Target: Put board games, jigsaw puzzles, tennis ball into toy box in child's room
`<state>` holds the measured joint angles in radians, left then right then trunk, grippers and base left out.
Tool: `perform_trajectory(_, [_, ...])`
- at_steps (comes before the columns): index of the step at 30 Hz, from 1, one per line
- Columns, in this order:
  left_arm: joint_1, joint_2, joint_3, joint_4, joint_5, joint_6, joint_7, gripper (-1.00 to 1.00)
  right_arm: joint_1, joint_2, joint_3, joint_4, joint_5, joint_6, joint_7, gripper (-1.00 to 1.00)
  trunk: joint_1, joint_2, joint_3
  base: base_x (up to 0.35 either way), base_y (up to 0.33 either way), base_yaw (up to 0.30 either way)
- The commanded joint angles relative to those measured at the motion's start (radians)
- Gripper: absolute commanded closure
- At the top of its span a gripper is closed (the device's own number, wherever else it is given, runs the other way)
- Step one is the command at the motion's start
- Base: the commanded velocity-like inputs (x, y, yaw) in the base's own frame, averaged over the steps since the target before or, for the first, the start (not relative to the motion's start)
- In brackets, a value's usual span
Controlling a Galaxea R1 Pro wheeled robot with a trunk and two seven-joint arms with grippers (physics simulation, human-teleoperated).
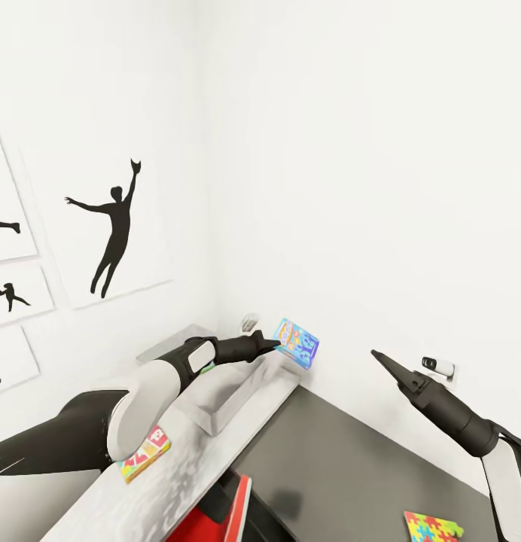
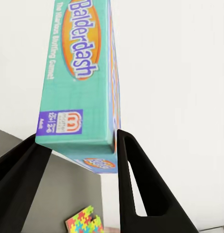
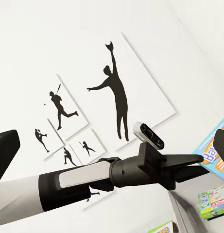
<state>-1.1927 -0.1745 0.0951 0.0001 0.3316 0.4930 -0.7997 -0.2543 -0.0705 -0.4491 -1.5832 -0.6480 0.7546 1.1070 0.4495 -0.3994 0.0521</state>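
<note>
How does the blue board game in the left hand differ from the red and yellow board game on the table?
The blue board game is held in the air, pinched in the left hand past the toy box; the red and yellow board game lies flat on the table. The blue one is tilted on edge and reads "Balderdash"; the other's print is too small to read. Both are small flat printed boxes.

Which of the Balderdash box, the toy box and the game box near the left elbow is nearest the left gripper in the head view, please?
From the left gripper:
1. Balderdash box, held at the fingertips.
2. Toy box, just below on the desk.
3. Red-and-yellow game box, farther back along the desk, by the elbow.
</note>
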Motion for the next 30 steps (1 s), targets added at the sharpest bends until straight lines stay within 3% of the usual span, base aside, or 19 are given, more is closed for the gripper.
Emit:
perform_trajectory(1, [0.000,0.000,0.009,0.000,0.000,0.009,0.000,1.00,0.000,0.000,0.000,0.000,-0.004,0.006,0.001,-1.00,0.000,-0.001,0.000,0.070,0.067,-0.004])
perform_trajectory(30, [-0.001,0.000,0.022,-0.012,0.005,0.026,0.012,1.00,0.000,0.000,0.000,0.000,-0.003,0.006,-0.001,-1.00,0.000,-0.001,0.000,0.017,0.013,0.000])
